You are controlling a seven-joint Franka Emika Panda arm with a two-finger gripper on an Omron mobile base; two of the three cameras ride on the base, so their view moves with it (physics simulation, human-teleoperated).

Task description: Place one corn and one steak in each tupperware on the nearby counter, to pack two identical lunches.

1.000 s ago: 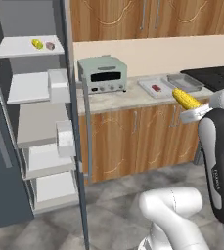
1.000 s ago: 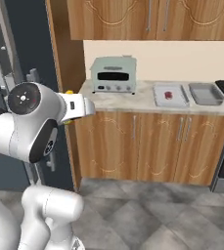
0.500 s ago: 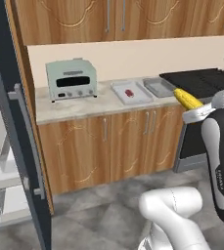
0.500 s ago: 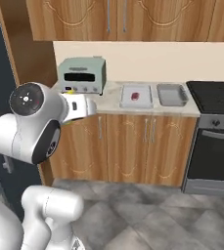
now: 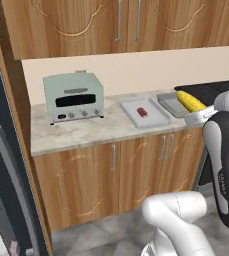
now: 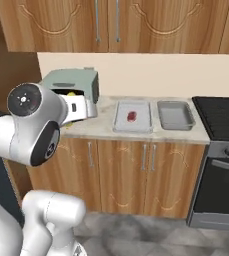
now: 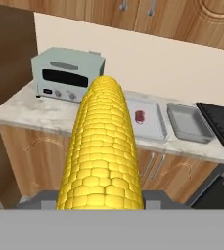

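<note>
The base has swung from the open shelves to face the worktop [image 5: 86, 135]; the gripper [image 5: 198, 116] holds a corn cob [image 7: 102, 151] aloft, short of the steak-holding paler tupperware [image 5: 158, 119].

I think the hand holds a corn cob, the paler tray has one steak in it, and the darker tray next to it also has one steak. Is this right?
Not quite. The darker tray holds nothing, as the right base view shows. The rest stands: the hand holds a corn cob, and the paler tray has one steak in it.
</note>
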